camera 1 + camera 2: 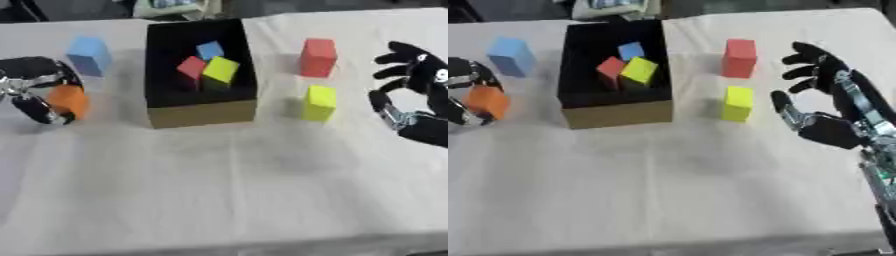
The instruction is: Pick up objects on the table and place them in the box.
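Now your left hand point(39, 90), at nine o'clock, has its fingers curled round a matte orange block point(68, 100). Your right hand point(826, 100), at three o'clock, hangs open with fingers spread. The black-lined cardboard box point(201, 114), at twelve, holds red, yellow and blue cubes. Outside it on the white cloth point(227, 185) stand a blue block point(89, 55), a red block point(318, 57) and a yellow block point(320, 102), all plain, square-edged and foam-like.
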{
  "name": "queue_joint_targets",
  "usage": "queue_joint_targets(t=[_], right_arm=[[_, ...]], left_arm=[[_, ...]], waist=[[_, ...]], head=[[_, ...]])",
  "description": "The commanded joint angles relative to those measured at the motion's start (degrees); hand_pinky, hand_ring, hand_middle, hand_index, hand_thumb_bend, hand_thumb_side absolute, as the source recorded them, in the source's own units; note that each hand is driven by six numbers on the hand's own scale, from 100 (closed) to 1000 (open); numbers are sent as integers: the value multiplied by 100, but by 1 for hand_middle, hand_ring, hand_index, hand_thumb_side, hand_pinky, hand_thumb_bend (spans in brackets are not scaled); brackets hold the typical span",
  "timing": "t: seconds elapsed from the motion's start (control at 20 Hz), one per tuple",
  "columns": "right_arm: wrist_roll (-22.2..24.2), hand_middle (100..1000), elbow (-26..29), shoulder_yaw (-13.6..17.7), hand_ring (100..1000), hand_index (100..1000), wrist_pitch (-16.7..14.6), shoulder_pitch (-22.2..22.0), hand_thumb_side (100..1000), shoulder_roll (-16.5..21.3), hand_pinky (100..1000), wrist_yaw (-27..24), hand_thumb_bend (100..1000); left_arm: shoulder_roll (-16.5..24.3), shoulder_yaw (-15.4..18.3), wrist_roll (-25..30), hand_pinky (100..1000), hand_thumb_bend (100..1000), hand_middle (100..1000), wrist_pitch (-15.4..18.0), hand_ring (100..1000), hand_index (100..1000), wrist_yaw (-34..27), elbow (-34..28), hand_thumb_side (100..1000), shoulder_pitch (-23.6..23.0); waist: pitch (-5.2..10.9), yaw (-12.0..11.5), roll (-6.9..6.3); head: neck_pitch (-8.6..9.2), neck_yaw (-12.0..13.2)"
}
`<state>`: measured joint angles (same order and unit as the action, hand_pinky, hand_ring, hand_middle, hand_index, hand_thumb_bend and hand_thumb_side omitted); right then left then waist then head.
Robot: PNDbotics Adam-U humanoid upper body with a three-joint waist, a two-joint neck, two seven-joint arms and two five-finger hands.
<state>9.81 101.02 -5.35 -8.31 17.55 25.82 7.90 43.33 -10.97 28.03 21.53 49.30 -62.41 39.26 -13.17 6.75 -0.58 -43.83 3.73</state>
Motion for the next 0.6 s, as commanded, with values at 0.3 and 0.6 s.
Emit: queue_joint_targets(t=[0.3, 0.6], right_arm=[[4, 802, 42, 51, 757, 962, -15, 24, 350, 71, 654, -35, 243], [27, 802, 31, 35, 757, 962, -19, 18, 351, 58, 654, -41, 241]], left_arm=[[424, 379, -324, 727, 265, 415, -292, 530, 589, -412, -1438, 190, 85], [32, 295, -740, 732, 296, 418, -576, 532, 598, -492, -2103, 215, 712]], waist=[[163, -12, 19], [191, -18, 17]], head=[[-29, -18], [-29, 4]])
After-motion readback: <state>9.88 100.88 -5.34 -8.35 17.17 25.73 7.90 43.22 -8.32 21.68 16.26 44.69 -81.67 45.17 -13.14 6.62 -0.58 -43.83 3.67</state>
